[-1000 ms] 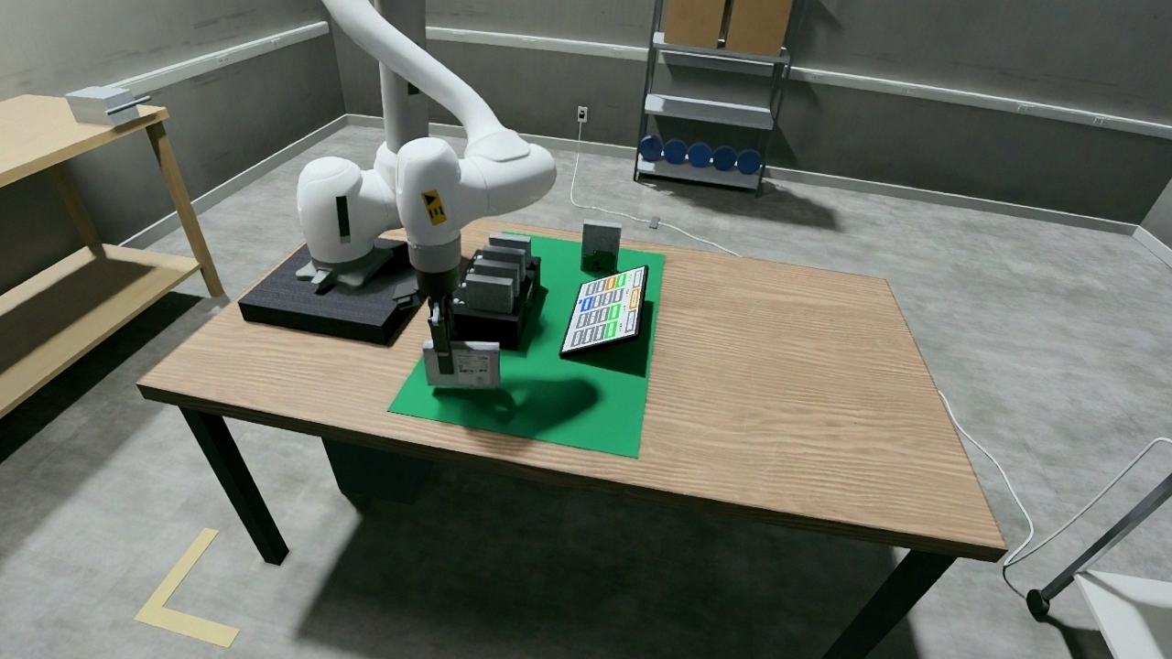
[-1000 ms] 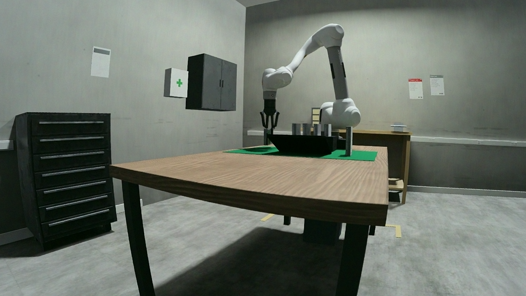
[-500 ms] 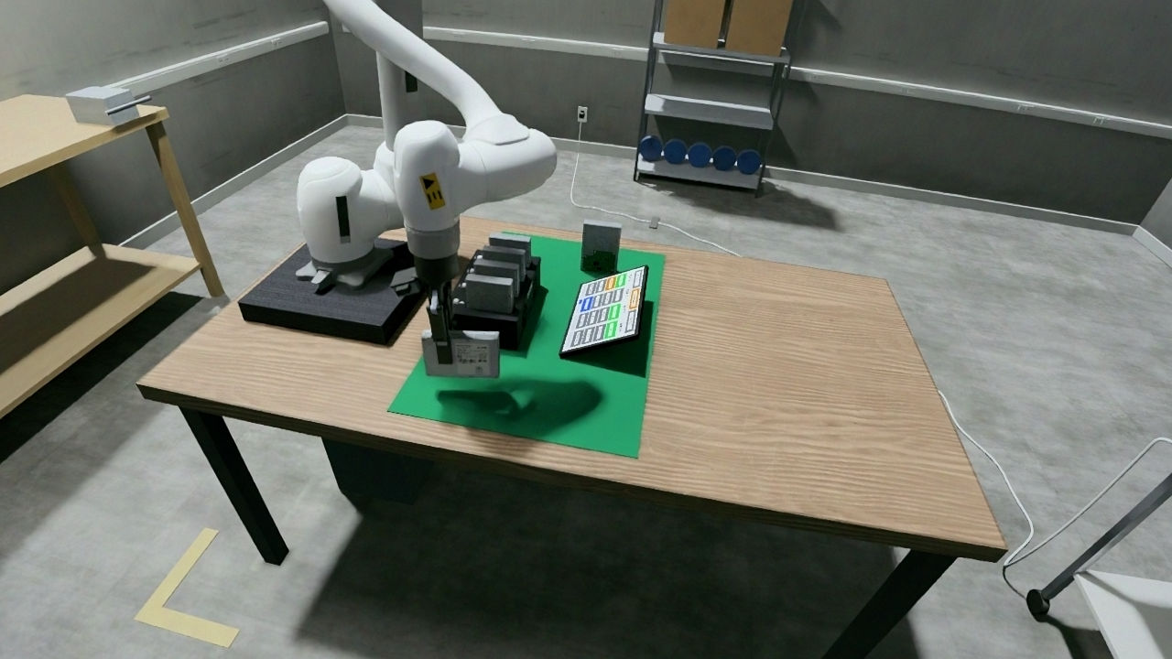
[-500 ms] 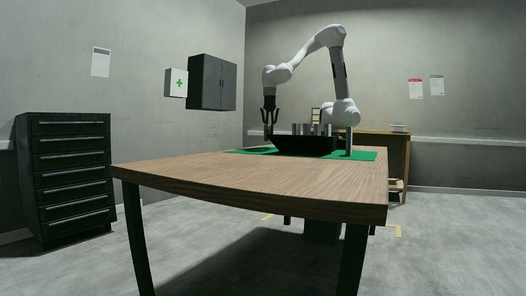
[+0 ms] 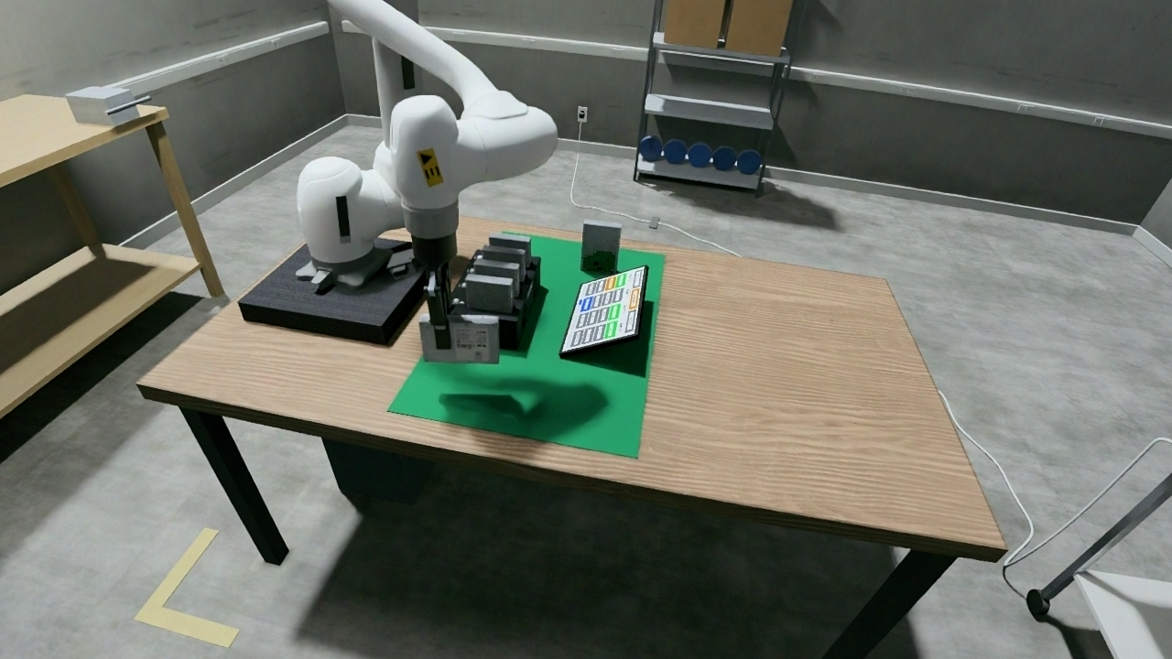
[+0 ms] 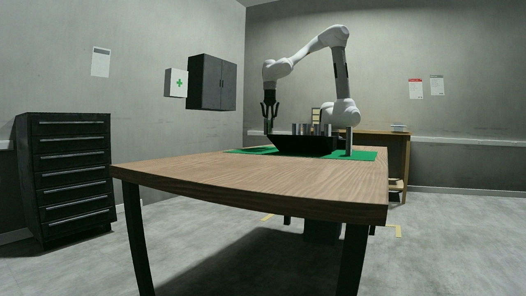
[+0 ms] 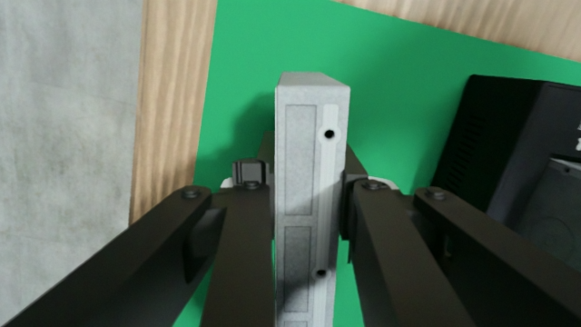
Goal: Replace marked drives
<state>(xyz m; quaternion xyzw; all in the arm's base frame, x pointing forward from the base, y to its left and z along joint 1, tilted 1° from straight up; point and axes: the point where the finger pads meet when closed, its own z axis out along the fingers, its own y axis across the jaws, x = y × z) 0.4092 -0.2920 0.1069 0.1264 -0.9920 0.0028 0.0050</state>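
Green mat (image 5: 606,414) (image 6: 362,156) (image 7: 390,54), drive (image 5: 479,340) (image 6: 266,126) (image 7: 297,159) aloft (gripped), beside dock (image 5: 509,323) (image 6: 305,144) (image 7: 508,136)

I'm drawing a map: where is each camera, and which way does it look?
Top: high beyond the table's long side, looking down; white arm, black tool.
Exterior: low off a table end, looking across; whole arm, tool.
Wrist: on the arm, looking down; only tool.
All share the green mat.

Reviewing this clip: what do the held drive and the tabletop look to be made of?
Held drive: probably matte cast metal, given its even grey, faintly speckled faces, though painted plastic is possible.
Tabletop: wood or a wood-look laminate, low sheen, with streaky brown grain.
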